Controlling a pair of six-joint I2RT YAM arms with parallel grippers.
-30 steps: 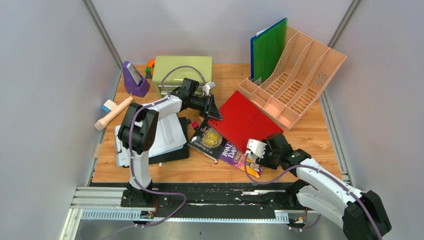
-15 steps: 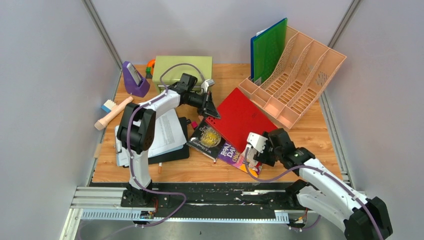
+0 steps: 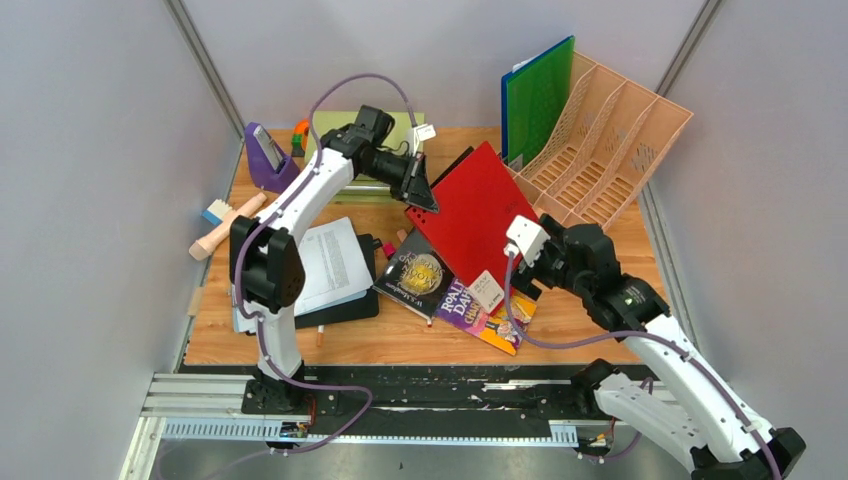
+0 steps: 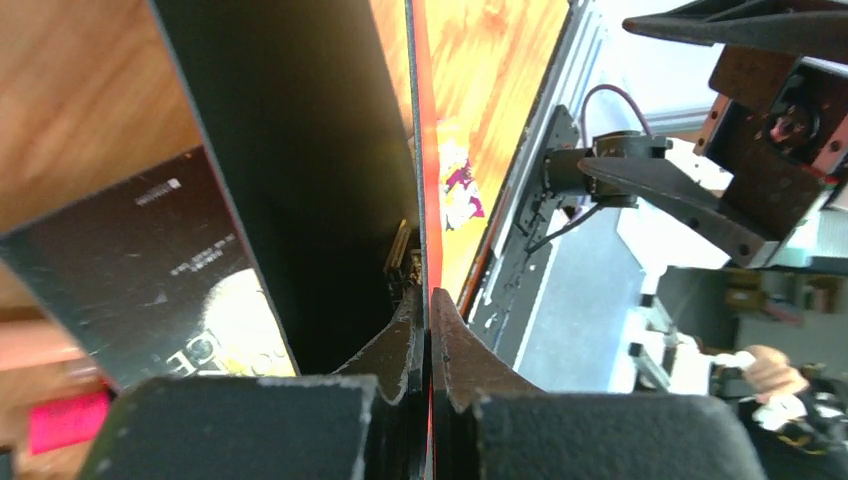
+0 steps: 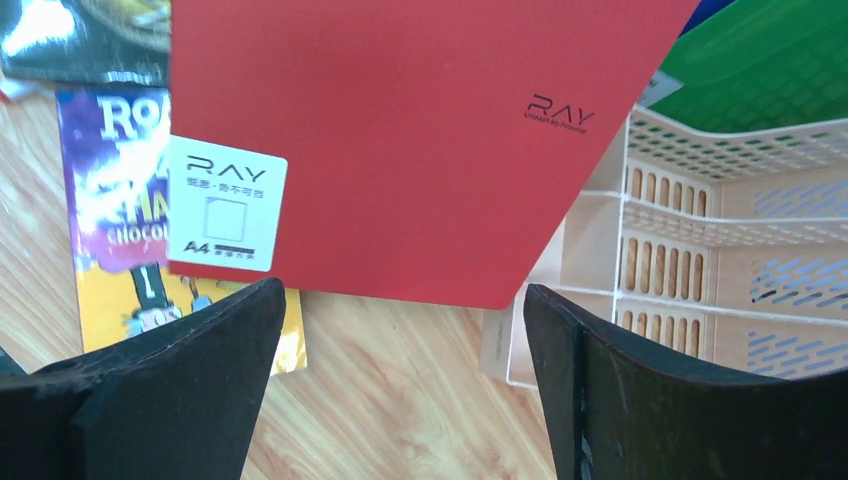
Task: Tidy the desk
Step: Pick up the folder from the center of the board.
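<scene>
The desk (image 3: 620, 270) is an orange-brown wood-grain top that fills the middle of the overhead view. A black-and-silver rail (image 3: 400, 385) runs along its near edge by the arm bases. The left gripper (image 4: 428, 322) is pinched tight on the edge of a red folder (image 3: 480, 215), which is tilted up off the books (image 3: 450, 295). The right gripper (image 5: 400, 335) is spread wide just before the folder and grips nothing.

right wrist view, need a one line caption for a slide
Open right gripper frames the near edge of a red folder overlapping a colourful book, file rack at right.
</scene>
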